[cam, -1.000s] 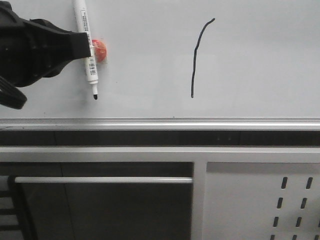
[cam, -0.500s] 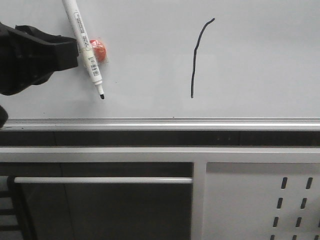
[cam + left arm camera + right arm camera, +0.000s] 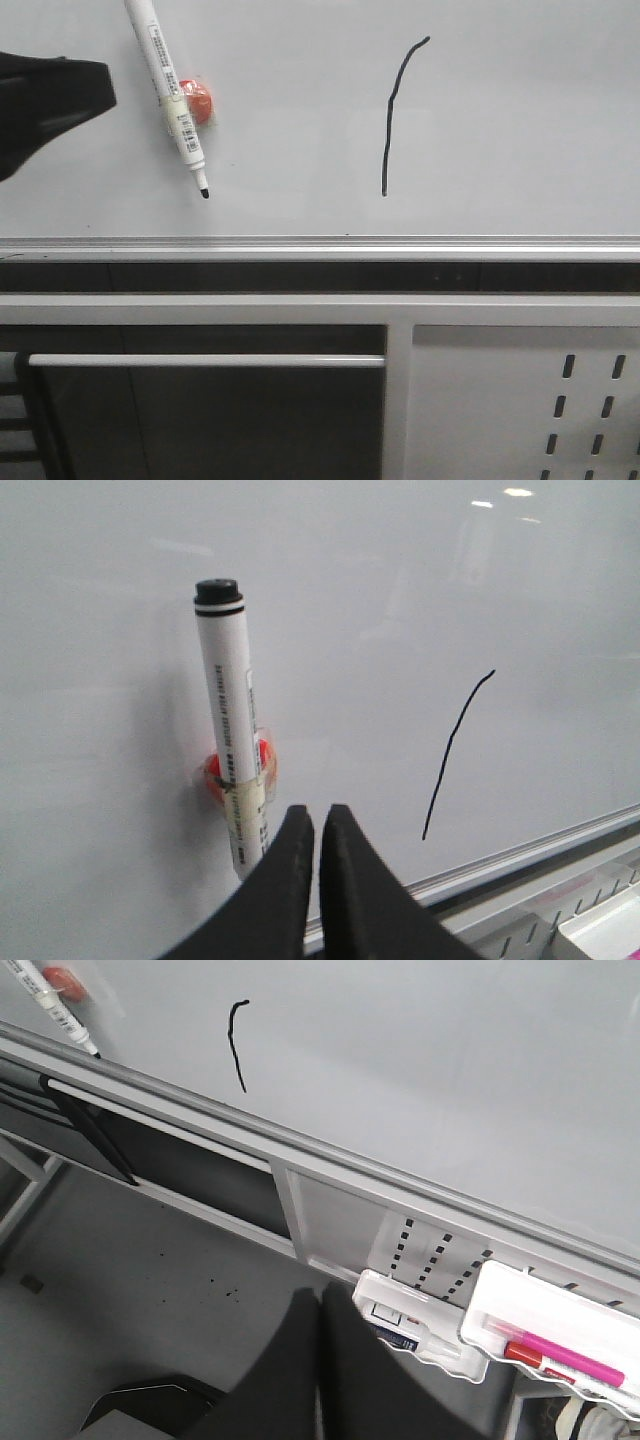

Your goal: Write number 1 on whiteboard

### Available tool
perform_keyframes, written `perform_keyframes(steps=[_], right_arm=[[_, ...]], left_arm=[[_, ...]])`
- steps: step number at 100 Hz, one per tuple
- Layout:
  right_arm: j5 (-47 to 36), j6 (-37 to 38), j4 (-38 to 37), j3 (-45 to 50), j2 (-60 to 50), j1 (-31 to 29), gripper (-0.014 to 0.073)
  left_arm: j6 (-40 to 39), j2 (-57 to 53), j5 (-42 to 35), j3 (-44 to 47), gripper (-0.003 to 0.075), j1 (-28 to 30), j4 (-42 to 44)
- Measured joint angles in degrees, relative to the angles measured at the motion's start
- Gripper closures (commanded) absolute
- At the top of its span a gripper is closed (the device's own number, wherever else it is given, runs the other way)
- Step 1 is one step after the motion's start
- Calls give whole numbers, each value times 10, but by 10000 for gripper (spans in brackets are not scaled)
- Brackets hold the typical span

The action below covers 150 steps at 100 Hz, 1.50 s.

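The whiteboard (image 3: 520, 120) carries the number 1 (image 3: 392, 110), a thin black stroke with a small hook at its top, also seen in the left wrist view (image 3: 452, 755) and the right wrist view (image 3: 236, 1045). A white marker pen (image 3: 170, 95) hangs tilted on the board against an orange magnet (image 3: 203, 100), its black tip pointing down. My left gripper (image 3: 105, 85) is off to the left of the pen and not touching it. Its fingertips (image 3: 317, 815) are shut with nothing between them. My right gripper (image 3: 320, 1300) is shut, low and away from the board.
A silver rail (image 3: 320, 243) runs along the board's lower edge. Below it are a metal frame and a white perforated panel (image 3: 520, 400). In the right wrist view, white trays (image 3: 425, 1355) hold pens, one of them pink (image 3: 570, 1362).
My left gripper has let go of the marker pen and drawn back to the left. The pen stays on the board by the magnet, tilted a little more.
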Motion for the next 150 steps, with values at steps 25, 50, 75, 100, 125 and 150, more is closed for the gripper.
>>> perform_keyframes(steps=[25,50,75,100,125,150], right_arm=[[0,-4,-5,0,0,0,673],[-68,-8,-13,45,-68,0,672],[-148,-8,-22,187,-256,0,672],[-176,-25,-35,316,-448,0,673],[-137,-66,-47,350,-451,-5,673],[-136,-69,-47,351,-451,-5,673]], left_arm=[[0,-105,24,65,738,-12,-25],[42,-215,88,94,738,-12,-85],[85,-293,186,94,738,-12,-102],[121,-315,220,94,738,-13,-122],[132,-315,225,94,738,-13,-135],[134,-315,221,94,738,-13,-137]])
